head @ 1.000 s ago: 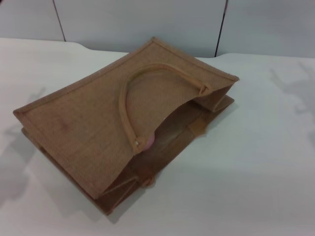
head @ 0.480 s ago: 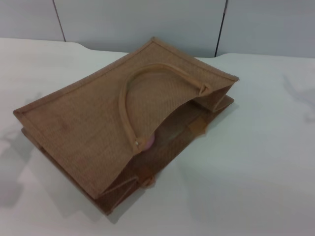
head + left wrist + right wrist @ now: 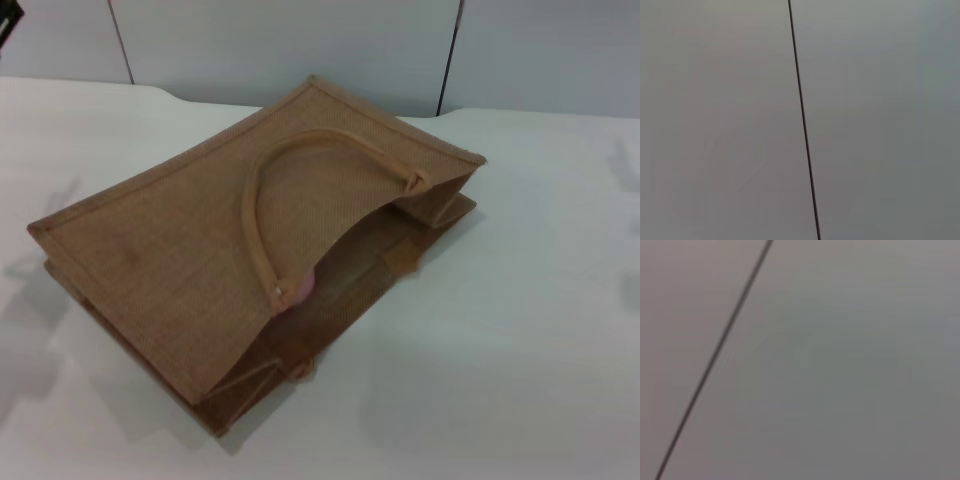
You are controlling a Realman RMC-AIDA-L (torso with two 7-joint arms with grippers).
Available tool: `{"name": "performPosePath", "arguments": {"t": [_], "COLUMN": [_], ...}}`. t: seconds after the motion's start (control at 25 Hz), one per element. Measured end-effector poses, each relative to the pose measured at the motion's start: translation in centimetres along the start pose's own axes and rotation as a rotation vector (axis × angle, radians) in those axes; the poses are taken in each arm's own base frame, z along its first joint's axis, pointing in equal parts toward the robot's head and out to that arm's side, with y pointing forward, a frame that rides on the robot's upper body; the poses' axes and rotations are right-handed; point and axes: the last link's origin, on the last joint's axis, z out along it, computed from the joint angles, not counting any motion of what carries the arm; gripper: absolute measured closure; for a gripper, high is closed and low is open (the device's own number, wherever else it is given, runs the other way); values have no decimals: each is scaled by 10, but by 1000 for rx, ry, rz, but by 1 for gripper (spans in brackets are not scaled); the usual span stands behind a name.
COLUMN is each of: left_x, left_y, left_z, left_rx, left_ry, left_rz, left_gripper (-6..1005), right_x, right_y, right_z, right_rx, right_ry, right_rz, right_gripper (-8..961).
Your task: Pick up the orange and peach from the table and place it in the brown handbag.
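The brown handbag (image 3: 200,250) lies flat on its side on the white table (image 3: 520,330), its long axis running on a diagonal and its open mouth turned toward the near right edge of the table. Just inside that mouth, tucked beside the lower end of the upper loop handle (image 3: 262,215), a patch of the pale pink peach (image 3: 302,289) shows. The orange is nowhere to be seen, neither on the table around the bag nor in the visible part of the mouth; it may sit deeper inside, though that is a guess. Neither gripper appears in the head view beyond a dark sliver at the far left corner, well apart from the bag, and both wrist views show only a grey panelled wall (image 3: 880,120) with a dark seam. The fingers of both arms are released, but I cannot tell which arm is nearer the bag. Judging by this, the placing looks finished or close to it. The tabletop is smooth and matte, and grey wall panels stand behind the bag.
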Motion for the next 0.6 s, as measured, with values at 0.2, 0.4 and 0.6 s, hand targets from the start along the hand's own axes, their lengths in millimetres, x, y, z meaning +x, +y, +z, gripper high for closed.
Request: {"name": "performPosePath", "arguments": {"t": [0.2,0.4,0.6], "left_x": [-10,-23,-27], "left_y": [2,9,11], "left_z": [3,5,5], "left_rx": [56,89,105], "left_ry": [-26,-70,-79], "left_rz": [-18,-12,-24], "left_gripper": [136,136,136], "right_x": [31,59,74], "right_y": [2,9,11], "right_z": [4,6,-1], "right_rx": [-9,6,41], "right_ry": [64,71,-8], "right_rz": [26,49,86], "right_gripper": [65,65,65]}}
